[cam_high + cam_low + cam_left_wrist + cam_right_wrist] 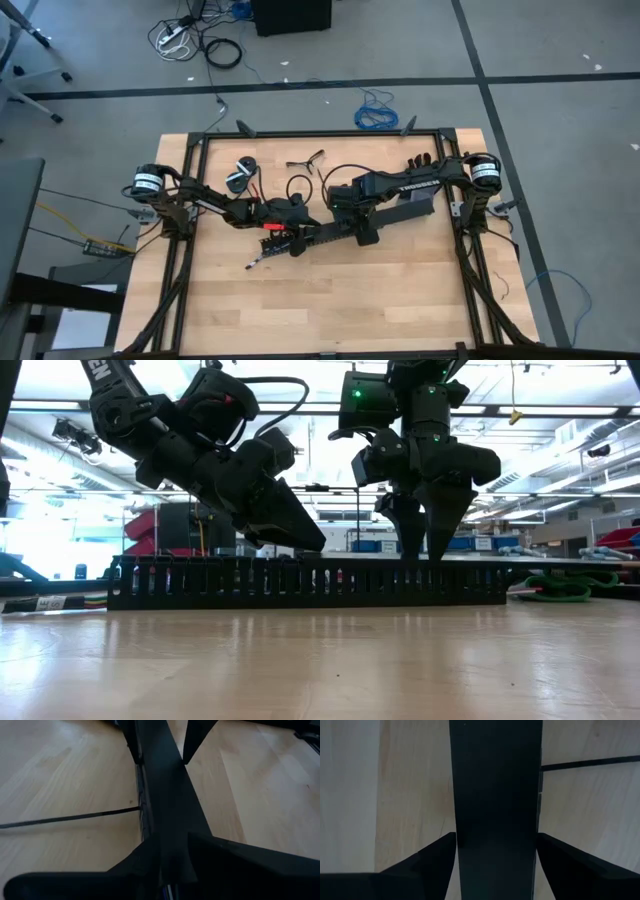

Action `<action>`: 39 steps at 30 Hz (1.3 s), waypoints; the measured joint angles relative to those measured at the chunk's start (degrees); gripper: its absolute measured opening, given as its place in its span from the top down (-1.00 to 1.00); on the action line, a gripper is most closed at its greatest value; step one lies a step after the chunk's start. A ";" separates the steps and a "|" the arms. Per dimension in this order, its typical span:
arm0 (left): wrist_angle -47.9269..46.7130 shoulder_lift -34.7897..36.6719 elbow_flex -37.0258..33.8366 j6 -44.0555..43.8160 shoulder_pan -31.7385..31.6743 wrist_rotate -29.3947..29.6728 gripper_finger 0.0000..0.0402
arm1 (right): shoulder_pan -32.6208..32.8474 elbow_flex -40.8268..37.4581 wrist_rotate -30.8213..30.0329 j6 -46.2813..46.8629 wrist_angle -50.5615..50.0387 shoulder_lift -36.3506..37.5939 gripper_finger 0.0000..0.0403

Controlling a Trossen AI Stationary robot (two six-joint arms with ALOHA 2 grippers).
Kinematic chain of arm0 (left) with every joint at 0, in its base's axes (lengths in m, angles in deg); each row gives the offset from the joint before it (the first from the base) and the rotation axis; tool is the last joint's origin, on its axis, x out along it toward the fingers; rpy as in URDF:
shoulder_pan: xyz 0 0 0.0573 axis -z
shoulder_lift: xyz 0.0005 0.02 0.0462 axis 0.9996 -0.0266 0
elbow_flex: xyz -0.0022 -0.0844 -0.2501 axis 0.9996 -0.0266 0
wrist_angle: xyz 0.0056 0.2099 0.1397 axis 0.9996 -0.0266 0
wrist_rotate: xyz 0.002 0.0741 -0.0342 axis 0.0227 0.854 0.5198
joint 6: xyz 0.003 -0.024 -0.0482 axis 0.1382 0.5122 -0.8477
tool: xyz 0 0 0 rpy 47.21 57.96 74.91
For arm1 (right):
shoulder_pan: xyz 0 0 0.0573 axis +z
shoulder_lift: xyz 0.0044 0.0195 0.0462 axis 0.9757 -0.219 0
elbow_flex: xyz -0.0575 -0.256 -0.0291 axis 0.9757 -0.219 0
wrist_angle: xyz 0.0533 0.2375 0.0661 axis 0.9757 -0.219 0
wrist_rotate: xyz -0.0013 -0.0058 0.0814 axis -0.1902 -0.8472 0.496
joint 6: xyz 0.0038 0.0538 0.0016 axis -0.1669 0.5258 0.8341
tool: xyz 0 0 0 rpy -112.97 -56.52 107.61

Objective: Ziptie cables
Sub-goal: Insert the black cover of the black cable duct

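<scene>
A long black slotted strip lies slantwise on the wooden table, resting on its long lower side. A bundle of thin cables sticks out of its left end. One thin black ziptie lies flat on the table beside the strip. My left gripper slants down onto the strip's middle and is partly open. My right gripper points straight down farther toward the right, open, one finger on each long side of the strip. My left gripper has its two fingers at the strip's top, not pinching it, near the middle of its length. It comes slanting down from the table's left and lies along the strip. The strip stays on the table. My right gripper's fingers sit close against the strip's sides; whether they touch, I cannot tell.
At the far side lie a black looped cable, a small dark part and a forked piece. A green cable lies at the right. Black frame rails border the table. Bare wood stretches toward the near edge.
</scene>
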 joint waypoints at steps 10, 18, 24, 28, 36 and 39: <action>-0.03 0.00 0.00 0.00 0.00 0.00 0.54 | 0.00 0.00 0.50 -0.17 -0.04 0.00 -0.33; -0.44 0.00 0.00 0.00 0.00 0.00 0.54 | 0.00 0.00 -0.69 -0.36 0.00 0.00 -0.33; -0.39 0.00 0.00 0.00 0.00 0.00 0.54 | 0.00 0.00 -1.41 -0.93 0.00 0.00 -0.28; -0.28 0.00 0.00 0.00 0.00 0.00 0.54 | 0.00 0.00 -1.43 -0.93 0.00 0.00 -0.25; -0.24 0.00 0.00 0.00 0.00 -0.02 0.54 | 0.00 0.02 -1.48 -1.21 0.00 0.00 -0.19; -0.22 0.00 0.00 0.00 0.00 -0.02 0.54 | 0.00 0.02 -1.51 -1.24 0.00 0.00 -0.18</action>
